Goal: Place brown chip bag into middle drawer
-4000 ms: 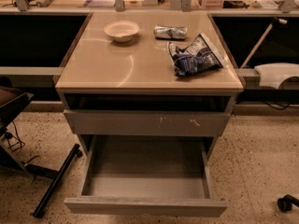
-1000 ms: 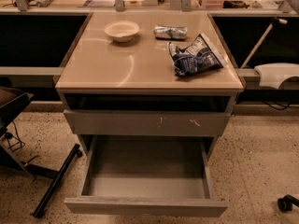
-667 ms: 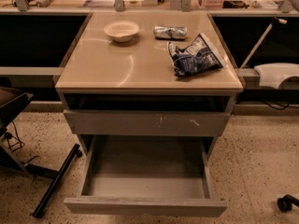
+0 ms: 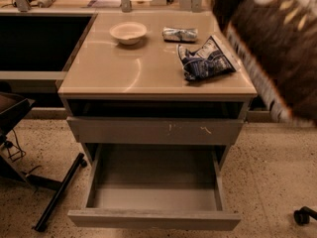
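The brown chip bag (image 4: pixel 282 48) fills the upper right of the camera view, very close to the lens and blurred, dark brown with pale yellow and white lettering. It hangs in the air above and to the right of the cabinet. The gripper is not in view; nothing of it shows around the bag. The middle drawer (image 4: pixel 156 197) is pulled out at the bottom of the cabinet, with a plain grey front panel (image 4: pixel 153 219) and a bare grey floor.
A closed drawer front with pale scratches (image 4: pixel 153 130) sits above the open drawer. On the beige counter (image 4: pixel 124 68) lie a blue-and-white chip bag (image 4: pixel 205 61), a silver packet (image 4: pixel 180 33) and a white bowl (image 4: pixel 128 32). A black chair leg (image 4: pixel 59 192) lies left; a caster (image 4: pixel 303 214) is right.
The brown chip bag has come into view at the upper right, close to the camera; it was not visible before. Counter items and drawers are unchanged.
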Available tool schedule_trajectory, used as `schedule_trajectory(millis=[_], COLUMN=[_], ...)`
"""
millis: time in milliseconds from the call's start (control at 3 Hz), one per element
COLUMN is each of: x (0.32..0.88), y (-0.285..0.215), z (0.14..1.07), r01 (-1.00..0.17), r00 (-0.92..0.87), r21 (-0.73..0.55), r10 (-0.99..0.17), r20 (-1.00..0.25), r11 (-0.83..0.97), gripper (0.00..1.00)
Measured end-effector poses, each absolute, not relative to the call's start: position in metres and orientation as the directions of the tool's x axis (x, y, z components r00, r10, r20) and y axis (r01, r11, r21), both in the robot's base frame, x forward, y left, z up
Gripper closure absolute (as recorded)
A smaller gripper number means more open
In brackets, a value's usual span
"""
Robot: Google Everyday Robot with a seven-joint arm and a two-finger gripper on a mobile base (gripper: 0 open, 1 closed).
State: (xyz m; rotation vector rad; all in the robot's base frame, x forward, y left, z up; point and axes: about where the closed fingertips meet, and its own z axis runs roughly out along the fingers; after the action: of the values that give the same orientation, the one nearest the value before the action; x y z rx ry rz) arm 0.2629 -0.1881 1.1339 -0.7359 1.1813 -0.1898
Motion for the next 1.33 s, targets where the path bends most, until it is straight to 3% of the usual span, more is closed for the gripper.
schedule_trajectory(millis=[667, 1333], x=[0.261, 0.275], y=[-0.171, -0.175], z=[1.022, 0.993], r01=[-0.312, -0.300], r00=[0.318, 0.300], r21=[-0.618, -0.615], r10=[-0.534, -0.539], r20=[-0.783, -0.787], r11=[0.722, 0.730], gripper=[1.00, 1.00])
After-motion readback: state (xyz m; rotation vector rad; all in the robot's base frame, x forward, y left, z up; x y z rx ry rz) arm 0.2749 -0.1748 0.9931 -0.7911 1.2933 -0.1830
